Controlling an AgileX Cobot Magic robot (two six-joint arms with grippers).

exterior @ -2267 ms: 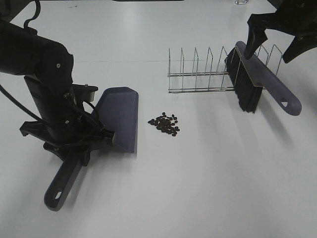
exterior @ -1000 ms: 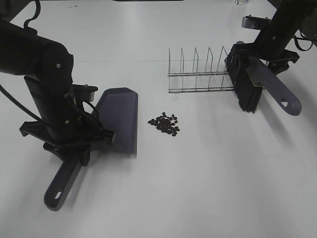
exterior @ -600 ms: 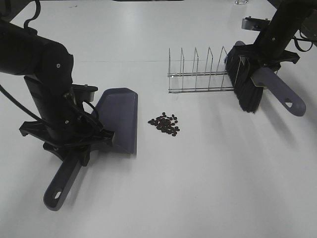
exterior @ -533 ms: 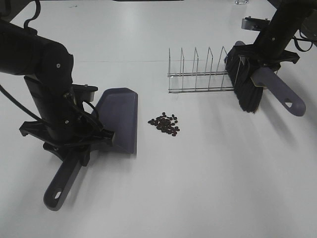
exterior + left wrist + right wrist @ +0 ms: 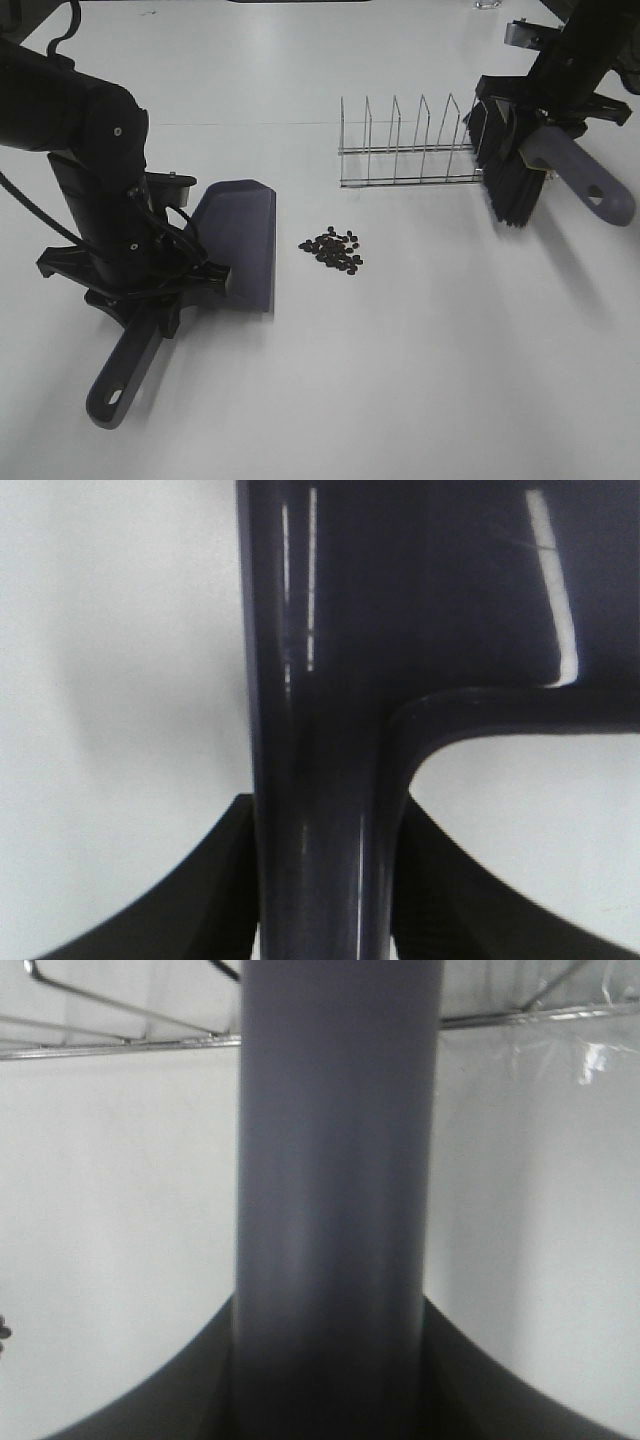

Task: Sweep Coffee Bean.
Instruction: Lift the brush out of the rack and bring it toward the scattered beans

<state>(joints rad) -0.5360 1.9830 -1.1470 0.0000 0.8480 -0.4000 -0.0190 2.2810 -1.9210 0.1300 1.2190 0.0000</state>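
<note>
Two dozen or so coffee beans [image 5: 331,250] lie in one loose cluster on the white table [image 5: 400,380], near the middle of your exterior high view. They sit between the dustpan [image 5: 240,240] on the left and the brush [image 5: 512,170] on the right. They are close to the pan's long edge but not touching it, and well apart from the brush.

Your left gripper [image 5: 160,298] is clamped on the dustpan at the neck, where the handle meets the pan. The left wrist view shows the glossy purple-grey handle running straight between the two black jaws, which press on it from either side. The free end of the handle points toward the near-left corner of the table.

Your right gripper [image 5: 535,125] grips the brush by its grey handle. In the right wrist view the handle fills the gap between the jaws. The black bristles hang downward, and the handle's end, with its hanging hole, slants out to the right. The brush is still at the right end of the wire rack [image 5: 405,150], which stands behind the beans. You cannot tell from these views whether the bristle tips touch the table.
</note>
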